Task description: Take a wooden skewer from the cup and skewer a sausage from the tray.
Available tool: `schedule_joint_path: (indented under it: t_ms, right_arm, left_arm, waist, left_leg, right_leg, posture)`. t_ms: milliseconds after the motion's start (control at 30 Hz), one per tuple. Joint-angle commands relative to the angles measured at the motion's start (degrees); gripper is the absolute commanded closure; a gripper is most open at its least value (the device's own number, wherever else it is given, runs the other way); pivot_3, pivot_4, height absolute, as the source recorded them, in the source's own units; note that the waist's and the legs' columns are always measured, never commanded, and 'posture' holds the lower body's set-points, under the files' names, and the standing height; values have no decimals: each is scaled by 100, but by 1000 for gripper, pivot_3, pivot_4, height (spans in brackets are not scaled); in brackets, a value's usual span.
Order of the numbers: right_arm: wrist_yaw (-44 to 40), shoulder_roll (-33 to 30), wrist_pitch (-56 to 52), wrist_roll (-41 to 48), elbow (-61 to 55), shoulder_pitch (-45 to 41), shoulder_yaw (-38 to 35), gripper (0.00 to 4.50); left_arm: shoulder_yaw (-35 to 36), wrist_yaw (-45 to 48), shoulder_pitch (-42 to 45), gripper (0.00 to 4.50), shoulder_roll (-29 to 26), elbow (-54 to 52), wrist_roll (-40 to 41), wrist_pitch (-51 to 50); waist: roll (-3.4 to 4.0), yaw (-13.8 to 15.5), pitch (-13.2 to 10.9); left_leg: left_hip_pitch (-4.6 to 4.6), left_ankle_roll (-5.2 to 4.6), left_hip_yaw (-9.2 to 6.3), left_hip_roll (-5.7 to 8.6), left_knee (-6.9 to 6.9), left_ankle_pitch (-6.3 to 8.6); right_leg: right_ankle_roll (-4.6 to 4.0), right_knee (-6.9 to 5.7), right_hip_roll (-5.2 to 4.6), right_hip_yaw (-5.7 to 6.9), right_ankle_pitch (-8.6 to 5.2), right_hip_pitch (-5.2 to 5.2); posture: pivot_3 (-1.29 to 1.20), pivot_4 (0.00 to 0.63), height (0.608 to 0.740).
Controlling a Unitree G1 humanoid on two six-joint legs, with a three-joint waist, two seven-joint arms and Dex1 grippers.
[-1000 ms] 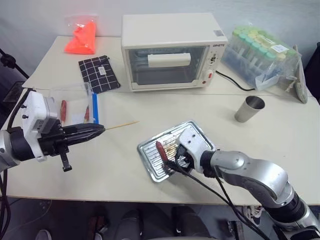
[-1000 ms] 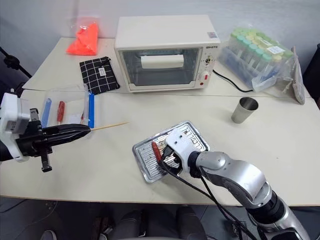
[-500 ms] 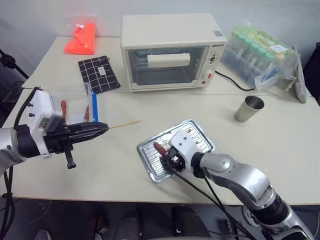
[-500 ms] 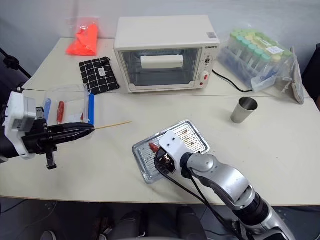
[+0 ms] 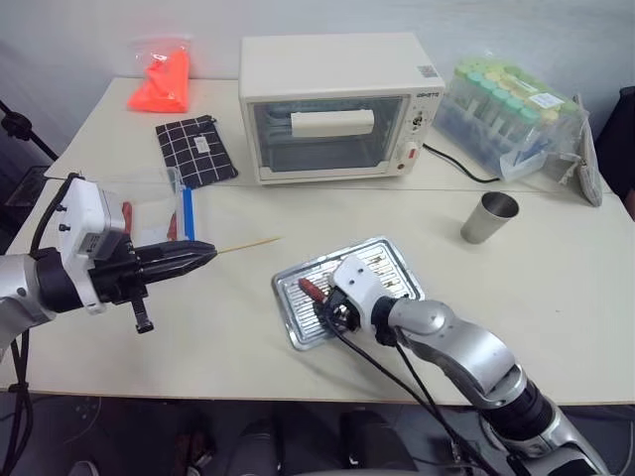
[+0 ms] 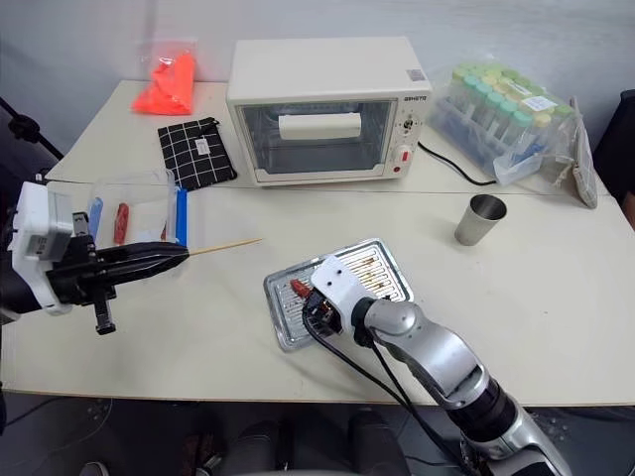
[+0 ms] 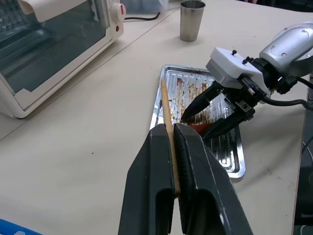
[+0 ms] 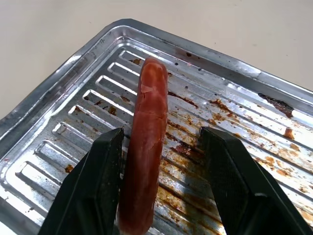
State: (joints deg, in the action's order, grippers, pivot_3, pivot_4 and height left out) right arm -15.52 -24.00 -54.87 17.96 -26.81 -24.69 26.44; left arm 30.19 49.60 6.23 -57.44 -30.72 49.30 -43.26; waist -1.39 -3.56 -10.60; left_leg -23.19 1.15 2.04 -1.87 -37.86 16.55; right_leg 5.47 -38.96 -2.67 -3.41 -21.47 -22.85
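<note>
dark red, smooth sausage lies on the stained, ridged tray.

Even bright light, sharp pics.

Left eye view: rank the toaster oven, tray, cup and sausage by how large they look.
1. Toaster oven
2. Tray
3. Cup
4. Sausage
The oven and cup stand farther from the camera, yet the order holds.

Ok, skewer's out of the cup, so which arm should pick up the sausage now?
Right. The right gripper already straddles the sausage on the tray, fingers open on either side of it. The left gripper is shut on the wooden skewer, off to the tray's left.
</note>
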Motion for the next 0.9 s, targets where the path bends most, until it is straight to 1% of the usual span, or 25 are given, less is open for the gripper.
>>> schedule_joint_path:
  t_ms: [33,167,300,467,567,600,667,900]
  right_arm:
    - [-103,202,-64,-16,-31,-49,-137,1973]
    - [-136,352,-173,-43,-74,-158,-198,1973]
    - [-154,415,-64,-246,201,-185,-51,1973]
    - [-208,467,145,-440,536,-114,-72,1973]
    - [-267,477,153,-466,510,-38,-87,2487]
    - [-276,479,149,-475,491,-23,-90,2774]
    - [-279,491,133,-487,471,-9,-103,3195]
    - [-305,525,60,-525,388,38,-165,3195]
  left_arm:
    - [57,-11,26,4500,28,-79,23,114]
    - [82,27,-38,4500,42,-62,-19,152]
    - [71,37,-33,4500,45,-31,-48,182]
    - [64,32,-30,4500,49,-34,-44,208]
    - [73,35,-41,4500,44,-32,-49,215]
    - [74,35,-41,4500,44,-31,-51,217]
    - [70,30,-33,4500,44,-26,-50,216]
    - [4,44,46,4500,35,41,-84,256]
  waist:
    - [0,0,0]
    - [0,1,0]
    - [0,7,0]
    - [-1,3,0]
    - [-1,1,0]
    - [-1,1,0]
    - [-1,3,0]
    - [-1,7,1]
  left_leg:
    - [0,0,0,0,0,0]
    - [0,1,0,0,0,1]
    - [0,2,-2,1,0,1]
    - [0,2,-1,1,0,2]
    - [1,2,-1,0,0,2]
    - [1,2,-1,0,0,2]
    - [1,2,-1,0,0,2]
    - [1,3,-1,0,0,3]
  right_leg:
    - [0,0,0,0,0,0]
    - [0,0,-1,0,0,0]
    - [0,0,-2,2,0,0]
    - [-1,1,-2,2,0,0]
    - [-1,1,-1,2,0,0]
    - [-1,0,-1,2,0,0]
    - [-1,1,-2,1,0,0]
    - [-1,1,-2,2,0,0]
  posture:
    - [0,150,740]
    - [0,150,740]
    - [0,150,740]
    - [0,150,740]
    - [0,150,740]
    - [0,150,740]
    - [0,150,740]
    - [0,150,740]
